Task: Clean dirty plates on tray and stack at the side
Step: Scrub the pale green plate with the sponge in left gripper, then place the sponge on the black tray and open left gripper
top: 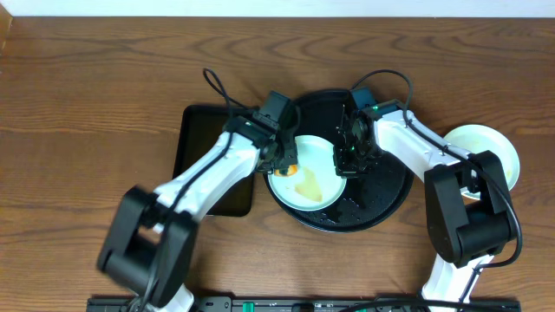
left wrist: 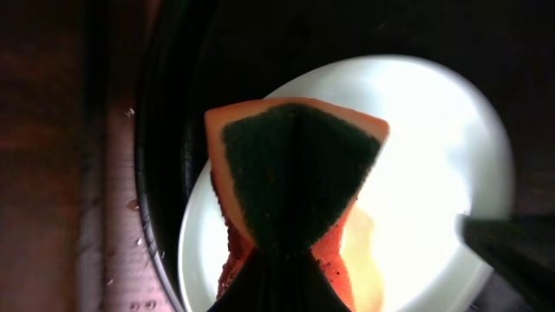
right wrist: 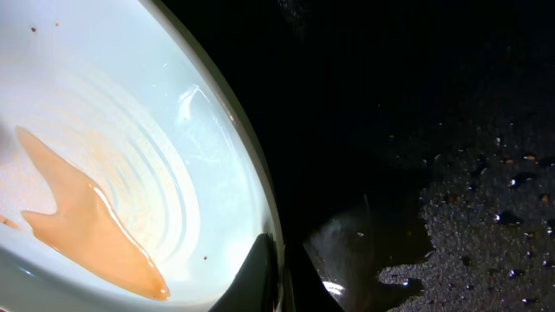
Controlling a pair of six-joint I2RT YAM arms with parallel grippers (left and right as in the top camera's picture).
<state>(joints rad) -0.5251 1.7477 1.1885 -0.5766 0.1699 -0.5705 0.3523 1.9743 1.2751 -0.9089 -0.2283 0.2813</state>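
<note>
A pale mint plate (top: 310,176) with a yellowish sauce smear (top: 310,185) lies on the round black tray (top: 395,186). My left gripper (top: 286,160) is shut on an orange sponge with a dark green scrub face (left wrist: 295,182), held over the plate's left part (left wrist: 442,147). My right gripper (top: 344,165) is shut on the plate's right rim (right wrist: 270,238); the smear shows in the right wrist view (right wrist: 87,221). More pale plates (top: 486,152) sit stacked on the wood at the right; how many I cannot tell.
A rectangular black tray (top: 204,143) lies left of the round tray, under my left arm. The round tray's floor is wet with water drops (right wrist: 486,208). Brown wood tabletop (top: 87,95) surrounds everything.
</note>
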